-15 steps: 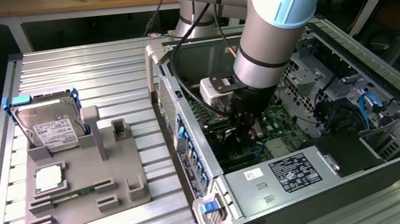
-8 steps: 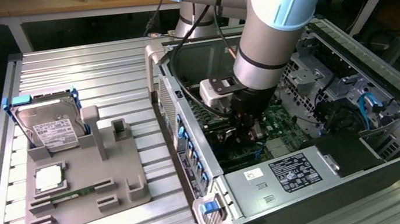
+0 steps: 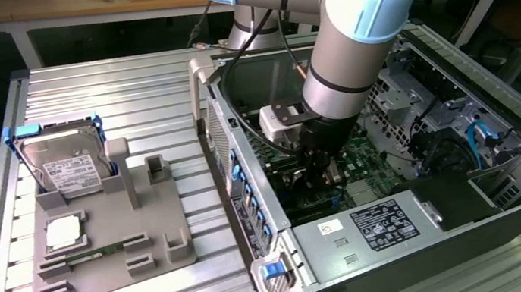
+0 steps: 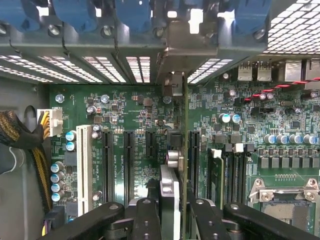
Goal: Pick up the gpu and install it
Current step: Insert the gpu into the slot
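Count: one grey robot arm with light-blue joint caps, one black gripper, one gpu. One open black-and-silver PC case lies on its side on the ribbed aluminium table. Inside it are one green motherboard and one silver-grey power supply with a white label.

On the exterior view's left, one grey plastic parts tray carries three spares:
- one silver hard drive with a white label in a blue frame, standing upright
- one square silver processor chip, lying flat
- one narrow green memory stick, lying flat

Arm pose: it comes in from the far side of the table, with the forearm angled steeply down into the case. The wrist is roughly vertical and the gripper is low over the motherboard, mid-case.

Fingers: the wrist view has the gripper clamped on the gpu, a thin dark-brown circuit card with a silvery metal edge, seen edge-on. One black finger sits on each flank with only a narrow gap, and the card fills it.

The gpu stands on edge over the motherboard, running from the fingers to the case's rear wall, its far end under the row of blue plastic slot clips. It runs just beside a long black expansion slot. One white slot lies well off to the side. Can't tell whether the card edge is seated in a slot.
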Available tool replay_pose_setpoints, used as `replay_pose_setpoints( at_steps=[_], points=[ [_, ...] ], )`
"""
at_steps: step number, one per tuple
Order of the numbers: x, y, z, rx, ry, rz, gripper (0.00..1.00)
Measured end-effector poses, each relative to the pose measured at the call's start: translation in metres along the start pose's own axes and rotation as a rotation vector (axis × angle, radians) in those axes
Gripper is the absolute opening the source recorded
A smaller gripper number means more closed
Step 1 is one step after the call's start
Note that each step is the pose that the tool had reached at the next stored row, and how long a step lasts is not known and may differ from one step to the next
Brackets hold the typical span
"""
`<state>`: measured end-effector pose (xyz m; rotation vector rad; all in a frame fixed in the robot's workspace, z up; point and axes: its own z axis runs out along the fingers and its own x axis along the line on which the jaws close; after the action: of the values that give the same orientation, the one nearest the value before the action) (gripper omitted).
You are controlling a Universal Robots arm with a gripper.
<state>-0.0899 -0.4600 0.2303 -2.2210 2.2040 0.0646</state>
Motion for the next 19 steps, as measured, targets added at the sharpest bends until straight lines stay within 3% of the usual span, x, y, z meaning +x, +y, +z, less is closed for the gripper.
replay_pose_setpoints(
  at_steps=[11, 19],
  points=[
    [0.0001, 0.0002, 0.0004, 0.0011, 0.0003, 0.0, 0.28],
    [0.0001, 0.0009, 0.0037, 0.0096, 0.0007, 0.0, 0.28]
  ],
)
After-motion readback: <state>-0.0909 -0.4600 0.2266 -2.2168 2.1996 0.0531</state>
